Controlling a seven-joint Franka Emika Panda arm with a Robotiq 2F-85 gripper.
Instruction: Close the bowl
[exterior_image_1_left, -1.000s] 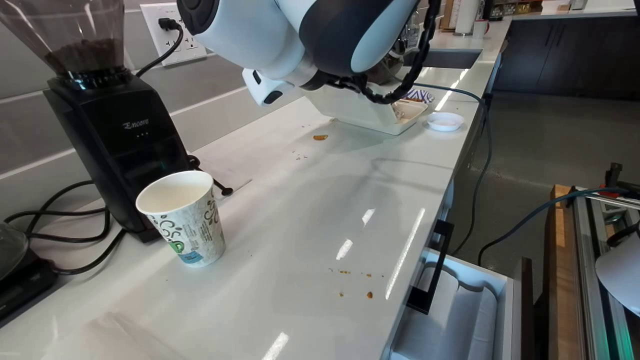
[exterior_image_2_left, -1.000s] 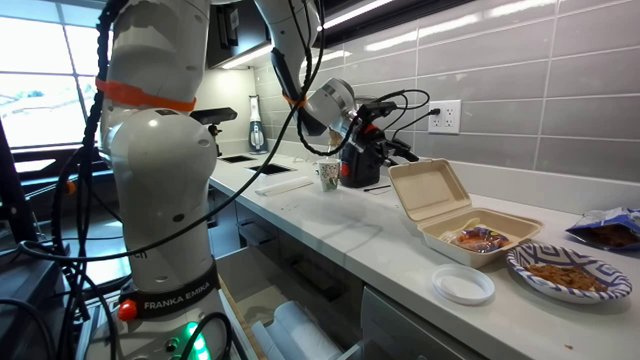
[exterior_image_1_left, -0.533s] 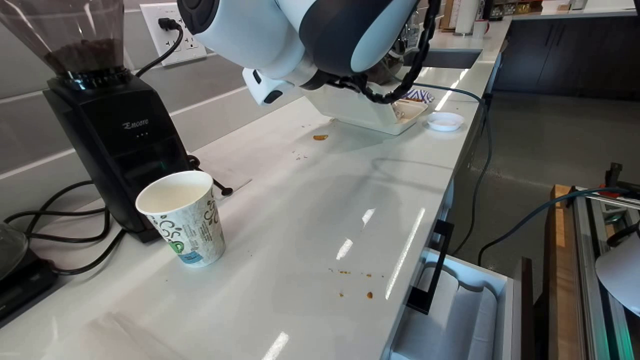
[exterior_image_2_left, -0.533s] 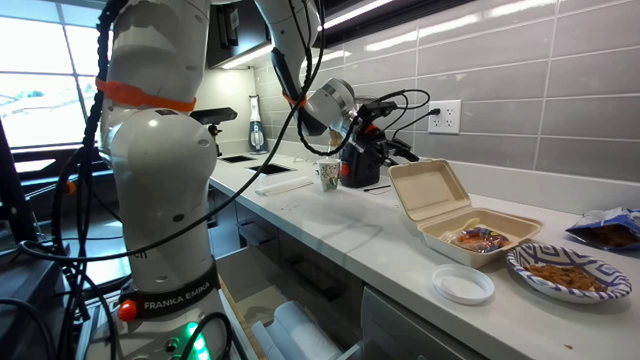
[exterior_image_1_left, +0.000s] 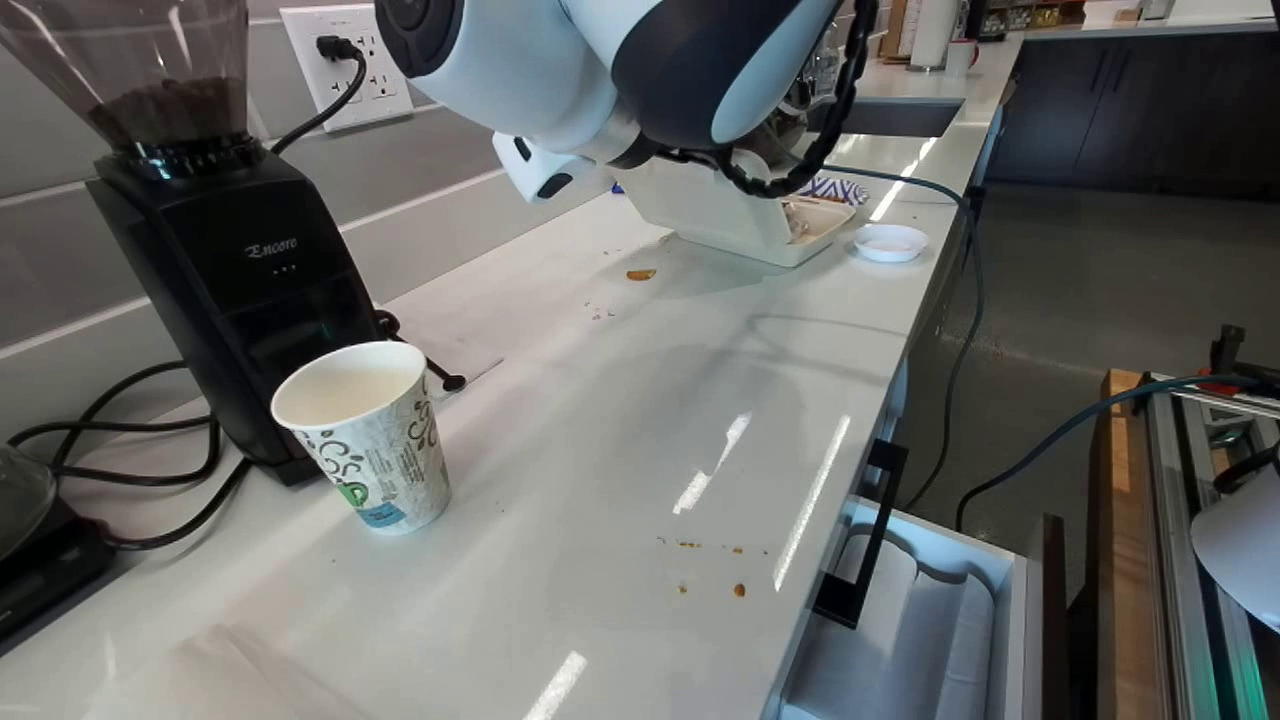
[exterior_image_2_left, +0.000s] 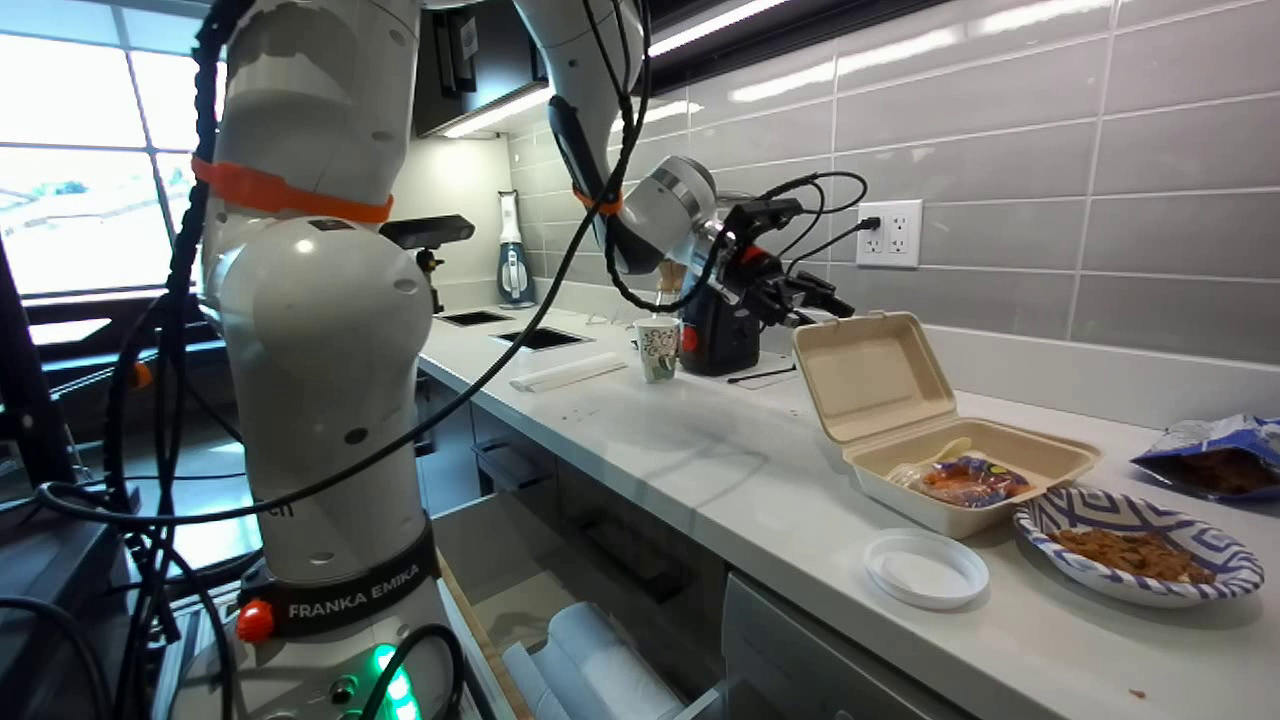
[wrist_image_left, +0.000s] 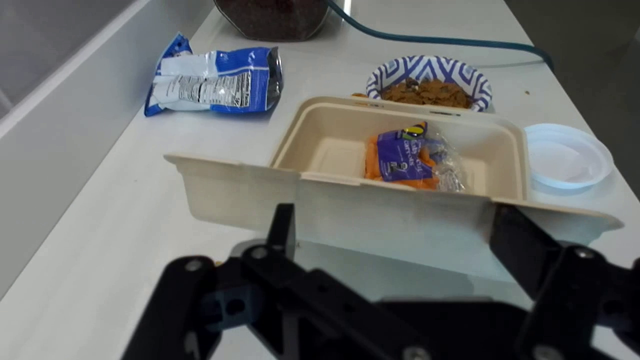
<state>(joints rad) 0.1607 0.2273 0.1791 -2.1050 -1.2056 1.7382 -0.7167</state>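
The bowl is a beige hinged clamshell box. Its base (exterior_image_2_left: 915, 502) sits on the counter and its lid (exterior_image_2_left: 872, 378) stands up, tilted back towards my gripper (exterior_image_2_left: 828, 314). The base holds a carrot bag (wrist_image_left: 402, 152). In an exterior view the box (exterior_image_1_left: 735, 232) is partly hidden by my arm. In the wrist view the lid (wrist_image_left: 390, 220) is seen from its outer side and hides part of the base (wrist_image_left: 337, 155). My gripper (wrist_image_left: 395, 210) is open and empty, with its fingers spread behind the lid. The right fingertip appears to touch the lid; the left is close to it.
A patterned paper bowl (exterior_image_2_left: 1095, 512) with cereal touches or nearly touches the box. A white plastic lid (exterior_image_2_left: 925, 568) lies in front, and a blue snack bag (wrist_image_left: 215, 80) lies by the wall. A grinder (exterior_image_1_left: 240, 260), a paper cup (exterior_image_1_left: 375, 440) and an open drawer (exterior_image_1_left: 1010, 620) are nearby.
My gripper has moved forward and slightly up towards the box over the last half second. The box has slid a little away with it, and the lid has shifted the same way.
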